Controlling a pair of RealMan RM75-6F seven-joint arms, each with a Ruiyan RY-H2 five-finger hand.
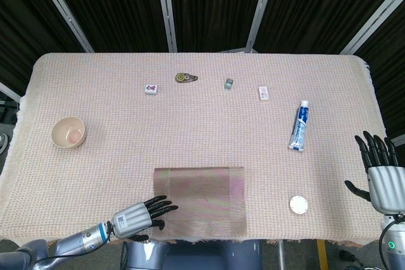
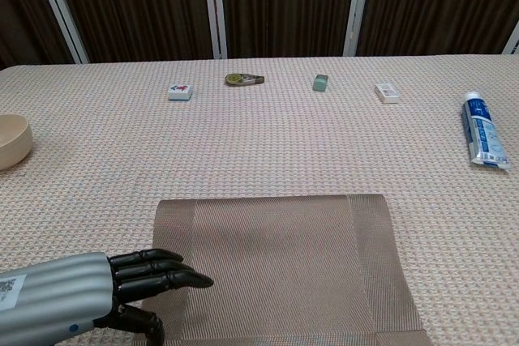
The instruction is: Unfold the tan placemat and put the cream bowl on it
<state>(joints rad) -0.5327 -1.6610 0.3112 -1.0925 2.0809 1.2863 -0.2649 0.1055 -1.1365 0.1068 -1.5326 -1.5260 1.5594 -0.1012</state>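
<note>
Left robot hand open, fingertips over placemat

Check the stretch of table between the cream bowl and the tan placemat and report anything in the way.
Nothing visible stands between them. The cream bowl sits left of and beyond the tan placemat, with only bare tablecloth between. The left hand is at the placemat's near-left corner, off that line.

Cream bowl cut by chest view's left edge. Near edge of folded tan woven placemat runs off chest frame bottom. Grey-and-black left hand cropped there too; contact with placemat unclear. Print on small white-and-red tile too small to read.
</note>
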